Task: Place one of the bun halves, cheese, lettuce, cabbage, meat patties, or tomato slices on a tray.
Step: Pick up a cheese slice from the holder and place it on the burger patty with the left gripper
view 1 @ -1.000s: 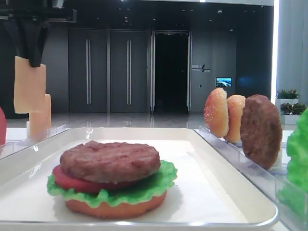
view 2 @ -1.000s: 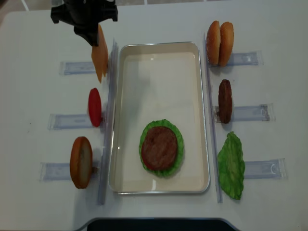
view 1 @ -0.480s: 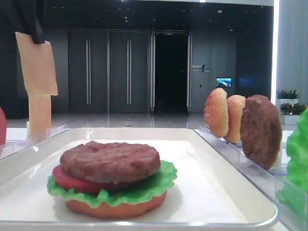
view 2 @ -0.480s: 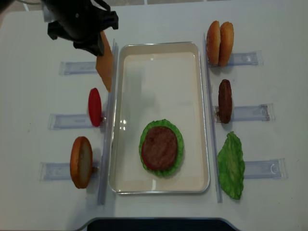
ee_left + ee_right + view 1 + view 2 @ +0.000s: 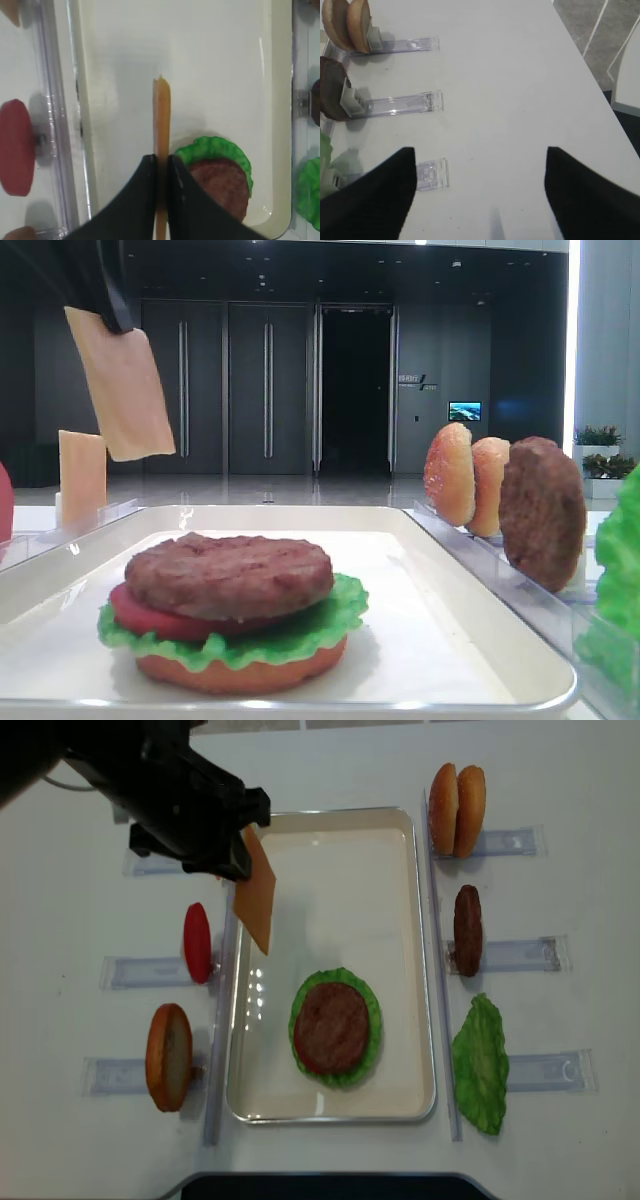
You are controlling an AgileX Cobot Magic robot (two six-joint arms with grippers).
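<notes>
Carried from its rack, the cheese (image 5: 256,903) now hangs over the tray (image 5: 400,820), pinched in the left gripper (image 5: 161,165); placing it on the meat patty (image 5: 331,1027) remains.

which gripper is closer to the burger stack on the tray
Left. The left gripper holds a cheese slice above the tray, just up-left of the burger stack. The right gripper hangs open over bare table beyond the racks.
</notes>
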